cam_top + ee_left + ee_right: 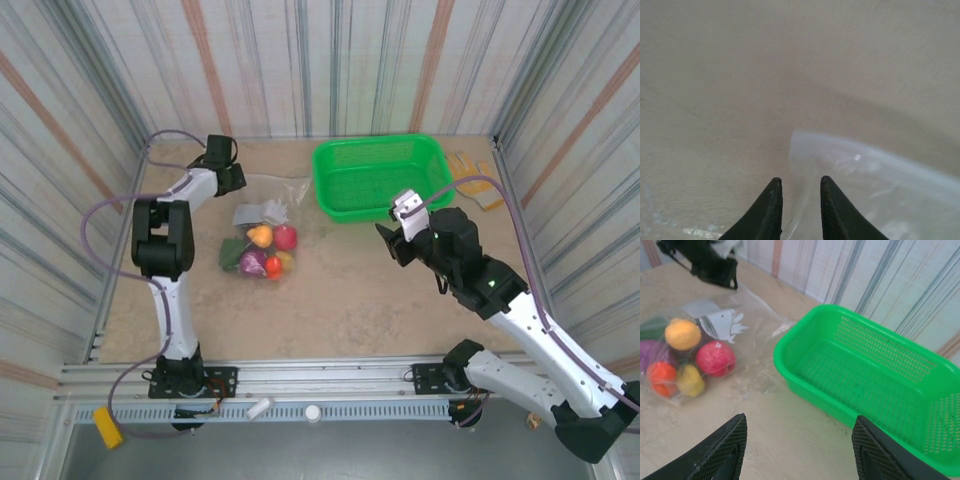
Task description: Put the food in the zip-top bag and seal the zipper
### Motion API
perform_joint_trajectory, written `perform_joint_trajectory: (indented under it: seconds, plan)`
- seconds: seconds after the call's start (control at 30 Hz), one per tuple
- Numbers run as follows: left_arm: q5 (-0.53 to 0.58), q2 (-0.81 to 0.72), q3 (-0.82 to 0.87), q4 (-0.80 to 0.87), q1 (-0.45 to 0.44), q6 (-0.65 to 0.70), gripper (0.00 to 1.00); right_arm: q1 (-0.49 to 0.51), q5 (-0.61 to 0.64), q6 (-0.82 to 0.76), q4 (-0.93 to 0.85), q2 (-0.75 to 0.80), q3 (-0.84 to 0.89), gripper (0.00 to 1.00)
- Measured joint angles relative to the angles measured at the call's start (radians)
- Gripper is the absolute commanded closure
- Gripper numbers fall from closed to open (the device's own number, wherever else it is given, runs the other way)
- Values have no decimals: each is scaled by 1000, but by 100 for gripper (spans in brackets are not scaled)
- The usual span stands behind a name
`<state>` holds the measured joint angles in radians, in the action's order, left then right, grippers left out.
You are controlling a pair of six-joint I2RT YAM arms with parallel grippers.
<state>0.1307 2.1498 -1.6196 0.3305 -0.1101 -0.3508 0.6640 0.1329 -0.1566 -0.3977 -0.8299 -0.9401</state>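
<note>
Tan table [400,300], striped walls on 3 sides. The bag [262,215] lies flat left of centre in the top view. At least 6 pieces of food [268,250] are bunched inside its lower end: red, orange, 2 yellow, purple and green. Whether its mouth is closed cannot be told.

The left gripper [236,176] sits at the bag's upper-left corner, low over the table. Its fingers [772,205] stand narrowly apart, with the bag's pale edge running into the gap.

The right gripper [800,440] is right of centre, off the table, with its fingers spread wide and nothing between them.

The basket [325,185] is at upper centre, and a glove [478,180] lies beside it at upper right.
</note>
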Motion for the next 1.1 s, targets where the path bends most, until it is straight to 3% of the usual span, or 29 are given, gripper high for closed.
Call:
perform_joint_trajectory:
  seconds: [0.13,0.17,0.2,0.23,0.27,0.47,0.53,0.63,0.73,0.9,1.1]
  plan:
    - [0,-8,55,55,6,-6,46,3,7,-1,-1,14,-16,35]
    - [0,-16,64,65,6,-6,35,3,8,-1,-6,19,-17,32]
    - [0,-31,74,66,8,-10,15,3,9,-1,-11,21,-18,25]
    - [0,-54,92,61,8,-6,2,3,9,4,-16,21,-19,12]
    - [-1,-94,123,51,8,-6,1,3,9,9,-19,20,-21,1]
    - [5,-486,340,-62,-2,-8,1,3,2,23,-29,8,-31,1]
    - [42,-658,438,-167,-26,14,1,3,4,26,-5,11,-17,1]
    - [83,-949,679,-367,-85,76,1,-4,1,15,99,57,95,1]
    - [95,-1115,840,-486,-99,125,1,-43,-13,-5,201,109,241,1]
    - [132,-1173,987,-563,-68,216,1,-213,-22,39,360,97,358,1]
    - [1,-1066,1159,-635,66,284,1,-383,16,44,569,-41,462,1]
